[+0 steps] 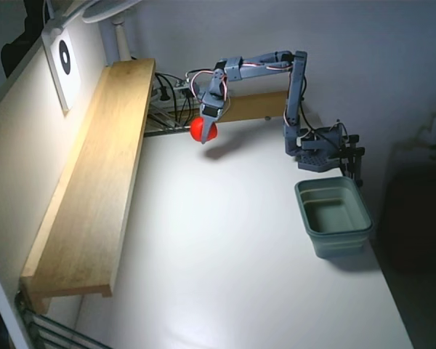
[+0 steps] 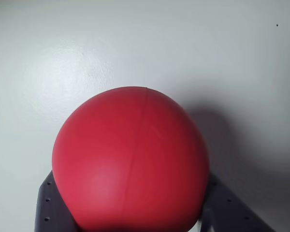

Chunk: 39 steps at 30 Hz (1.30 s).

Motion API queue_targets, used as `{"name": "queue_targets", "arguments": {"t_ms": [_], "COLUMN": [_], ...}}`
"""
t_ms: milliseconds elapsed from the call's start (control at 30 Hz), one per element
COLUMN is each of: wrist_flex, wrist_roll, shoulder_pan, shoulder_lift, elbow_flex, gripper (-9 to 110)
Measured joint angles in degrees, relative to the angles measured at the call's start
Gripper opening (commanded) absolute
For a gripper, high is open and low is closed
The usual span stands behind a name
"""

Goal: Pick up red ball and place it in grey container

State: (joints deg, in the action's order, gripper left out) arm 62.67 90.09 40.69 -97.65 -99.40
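The red ball (image 1: 202, 129) hangs above the white table at the back, held in my gripper (image 1: 206, 132), which is shut on it. In the wrist view the red ball (image 2: 130, 162) fills the lower middle, with grey fingers (image 2: 50, 205) pressing it from both sides and its shadow falling on the table to the right. The grey container (image 1: 334, 216) stands on the table at the right, below my arm's base, with nothing visible inside it. The ball is well to the left of the tub.
A long wooden shelf (image 1: 94, 182) runs along the left wall. Cables and a power strip (image 1: 171, 91) lie behind the gripper. My arm's base (image 1: 323, 149) is clamped at the table's back right, just above the tub. The table's right edge (image 1: 381, 280) runs past the tub.
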Motion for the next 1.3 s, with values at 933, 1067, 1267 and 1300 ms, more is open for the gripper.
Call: {"name": "queue_targets", "arguments": {"t_ms": [933,1067,1267,1300], "wrist_flex": [16.61,20.48,26.46,27.33], "wrist_roll": [0.00,0.09,0.09,0.09], "shoulder_pan": [0.00,-0.09,-0.09,-0.09], "shoulder_lift": [-34.45,-33.49,-30.32,-29.88], "elbow_flex": [-15.29,-11.60,-2.29,-0.70], "gripper": [23,23,23,23]}}
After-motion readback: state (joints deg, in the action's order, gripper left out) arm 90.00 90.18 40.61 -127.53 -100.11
